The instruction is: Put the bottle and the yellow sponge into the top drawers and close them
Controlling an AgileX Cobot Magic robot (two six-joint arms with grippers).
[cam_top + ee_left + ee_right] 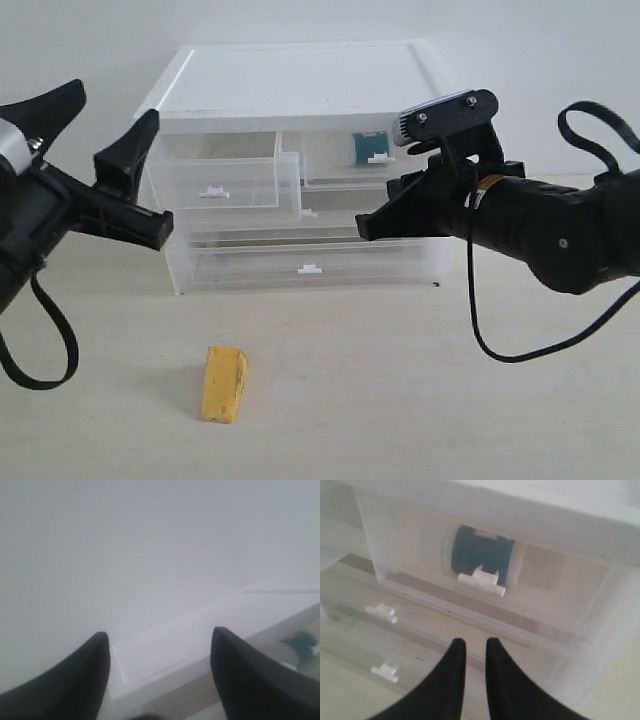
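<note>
The left claw hangs spread, the right claw pressed nearly together and empty, facing the translucent plastic drawer that holds the teal-labelled white bottle.

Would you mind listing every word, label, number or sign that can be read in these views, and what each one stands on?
No text can be read in any view.
Teal label on the bottle, lying in the right top drawer: too blurred to read.
Small orange sticker on the right arm: too small to read.
White cabinet and yellow sponge: no markings visible.
</note>
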